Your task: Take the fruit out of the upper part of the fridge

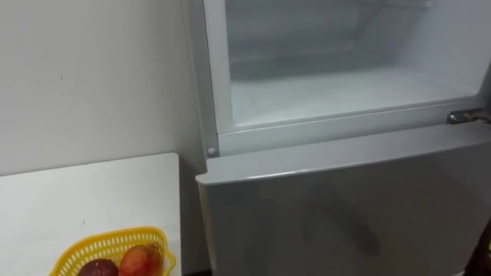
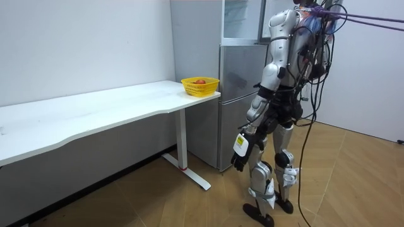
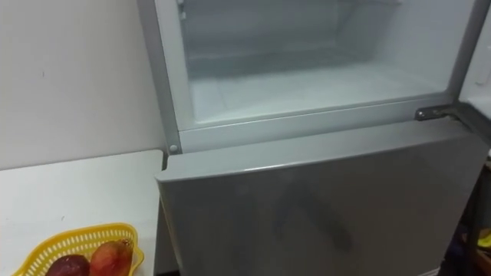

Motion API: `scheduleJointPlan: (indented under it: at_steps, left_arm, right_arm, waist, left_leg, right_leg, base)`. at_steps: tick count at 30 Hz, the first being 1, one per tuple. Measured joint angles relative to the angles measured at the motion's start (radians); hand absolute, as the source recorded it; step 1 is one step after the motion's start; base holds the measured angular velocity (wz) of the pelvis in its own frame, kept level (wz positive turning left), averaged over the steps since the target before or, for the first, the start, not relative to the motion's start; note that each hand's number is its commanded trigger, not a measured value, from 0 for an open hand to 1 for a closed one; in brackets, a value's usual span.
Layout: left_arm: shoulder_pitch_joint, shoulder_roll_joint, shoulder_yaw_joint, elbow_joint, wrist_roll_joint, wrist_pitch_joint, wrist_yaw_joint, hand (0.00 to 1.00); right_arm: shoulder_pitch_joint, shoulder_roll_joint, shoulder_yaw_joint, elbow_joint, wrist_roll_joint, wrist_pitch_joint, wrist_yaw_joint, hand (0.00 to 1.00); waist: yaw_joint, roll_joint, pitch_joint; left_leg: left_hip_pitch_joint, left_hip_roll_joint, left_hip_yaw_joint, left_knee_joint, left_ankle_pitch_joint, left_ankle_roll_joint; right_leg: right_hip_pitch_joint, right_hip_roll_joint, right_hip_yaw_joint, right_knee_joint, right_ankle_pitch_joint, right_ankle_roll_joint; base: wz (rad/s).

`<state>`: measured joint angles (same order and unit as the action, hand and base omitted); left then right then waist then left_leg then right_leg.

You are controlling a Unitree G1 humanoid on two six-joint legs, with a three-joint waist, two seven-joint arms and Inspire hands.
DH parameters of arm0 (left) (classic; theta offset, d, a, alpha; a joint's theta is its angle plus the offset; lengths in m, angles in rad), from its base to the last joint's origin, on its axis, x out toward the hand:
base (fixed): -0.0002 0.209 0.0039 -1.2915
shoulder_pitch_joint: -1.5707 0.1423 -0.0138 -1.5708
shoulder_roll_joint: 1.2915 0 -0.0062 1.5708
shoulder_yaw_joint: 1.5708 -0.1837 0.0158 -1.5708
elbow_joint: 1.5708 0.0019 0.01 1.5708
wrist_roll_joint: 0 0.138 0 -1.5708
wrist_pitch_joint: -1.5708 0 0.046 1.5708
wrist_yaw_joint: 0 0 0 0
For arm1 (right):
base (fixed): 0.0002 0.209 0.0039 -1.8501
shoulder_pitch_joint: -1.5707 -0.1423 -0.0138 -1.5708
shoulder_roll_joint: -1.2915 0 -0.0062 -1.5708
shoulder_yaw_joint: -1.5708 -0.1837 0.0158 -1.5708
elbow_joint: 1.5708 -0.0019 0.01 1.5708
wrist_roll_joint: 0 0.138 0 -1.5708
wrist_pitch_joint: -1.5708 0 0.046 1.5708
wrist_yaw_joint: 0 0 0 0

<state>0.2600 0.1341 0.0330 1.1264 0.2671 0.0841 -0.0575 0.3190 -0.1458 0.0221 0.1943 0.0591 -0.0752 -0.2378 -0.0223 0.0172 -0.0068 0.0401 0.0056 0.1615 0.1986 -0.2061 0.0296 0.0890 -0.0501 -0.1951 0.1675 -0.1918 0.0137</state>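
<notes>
The fridge's upper compartment (image 1: pixel 345 92) stands open right in front of me. Its white inside looks bare as far as it shows. The lower door (image 1: pixel 345 207) is closed beneath it. In the room view I stand upright close to the fridge (image 2: pixel 237 94), facing it. My left hand (image 2: pixel 240 157) hangs low at my side with relaxed fingers and nothing in it, well below the open compartment.
A white table (image 1: pixel 92 199) adjoins the fridge on my left. A yellow basket (image 1: pixel 84 249) with a red fruit (image 1: pixel 138 261) and a dark one sits at its near corner. The upper door's metal hinge (image 1: pixel 468 116) shows at the right edge. Wooden floor lies behind me.
</notes>
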Motion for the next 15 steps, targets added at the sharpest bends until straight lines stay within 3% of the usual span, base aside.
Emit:
scheduleJointPlan:
  at_steps: [8,12,15]
  left_arm:
    - [0.006,-0.001,0.001,-0.008,0.001,0.004,0.011,0.00]
    - [0.004,-0.002,0.000,-0.006,0.000,0.004,0.012,0.00]
    - [-0.016,-0.002,0.005,-0.006,0.005,0.004,0.006,0.00]
  right_arm:
    - [-0.023,0.002,-0.009,0.449,0.210,0.004,-0.013,0.00]
    - [-0.026,0.003,-0.017,0.575,0.208,0.003,-0.013,0.00]
    - [-0.043,0.003,-0.020,0.659,0.123,0.003,-0.008,0.00]
  waist:
    - [-0.012,-0.008,0.0004]
    - [-0.016,-0.009,0.0006]
    - [-0.012,-0.012,0.0032]
  left_leg:
    - [0.005,-0.004,-0.010,0.001,-0.001,0.001]
    - [0.008,-0.003,-0.009,0.000,-0.001,0.001]
    - [0.007,-0.003,-0.008,0.001,-0.001,0.000]
  right_leg:
    - [0.022,-0.003,-0.022,-0.016,-0.002,0.002]
    - [0.026,-0.001,-0.020,-0.017,-0.003,0.002]
    - [0.024,-0.001,-0.018,-0.018,-0.004,0.001]
  base:
    - [0.05]
    - [0.03]
    - [0.00]
